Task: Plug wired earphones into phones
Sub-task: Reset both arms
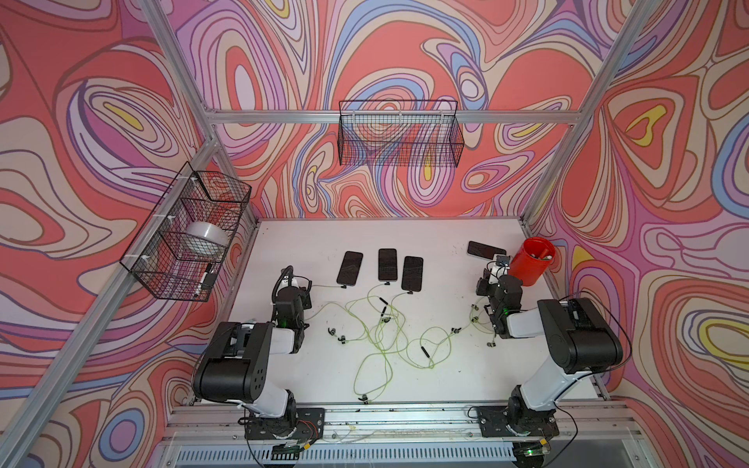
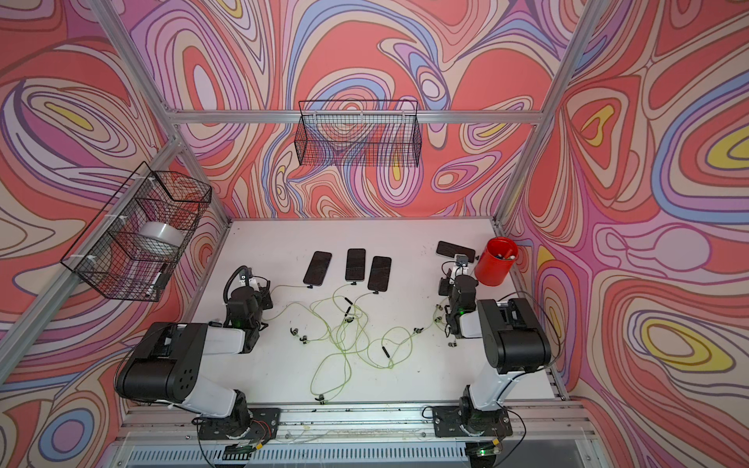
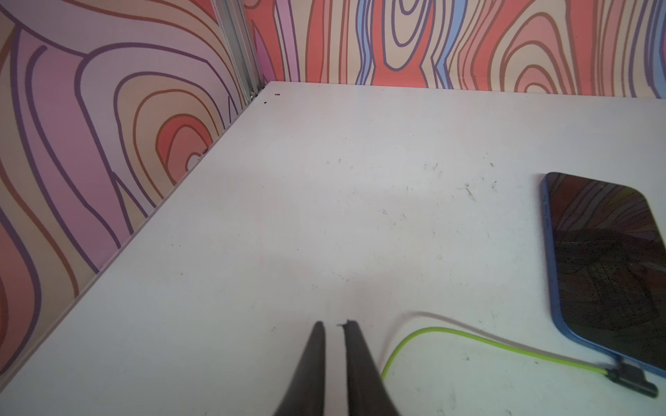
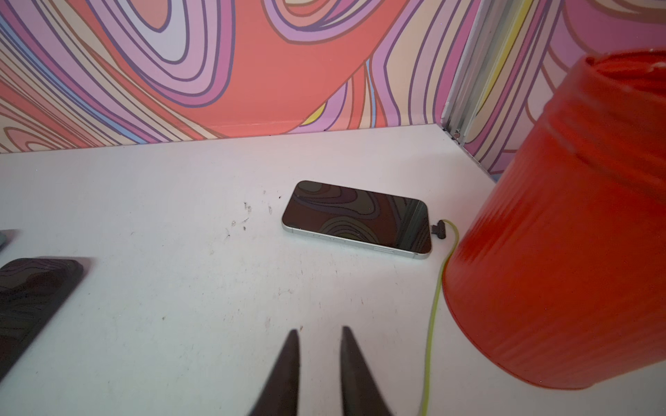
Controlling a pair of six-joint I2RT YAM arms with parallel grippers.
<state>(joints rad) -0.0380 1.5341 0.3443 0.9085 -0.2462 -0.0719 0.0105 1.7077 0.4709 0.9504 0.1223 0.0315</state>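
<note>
Three phones lie in a row mid-table in both top views (image 1: pixel 349 267) (image 1: pixel 387 264) (image 1: pixel 412 272); another phone (image 1: pixel 484 249) lies at the back right. Yellow-green wired earphones (image 1: pixel 381 336) sprawl tangled in front of them, a cable running up to each phone's near end. In the left wrist view my left gripper (image 3: pixel 333 324) stands open by a narrow gap with nothing in it, beside a cable whose dark plug (image 3: pixel 627 381) sits at a blue-edged phone (image 3: pixel 609 259). My right gripper (image 4: pixel 320 329) is open and empty, short of a silver-edged phone (image 4: pixel 356 219) with a plug (image 4: pixel 439 230) at its end.
A red cup (image 1: pixel 529 261) stands close to the right of my right gripper, large in the right wrist view (image 4: pixel 562 252). Wire baskets hang on the back wall (image 1: pixel 399 133) and on the left wall (image 1: pixel 190 235), the latter holding a white roll (image 1: pixel 204 239).
</note>
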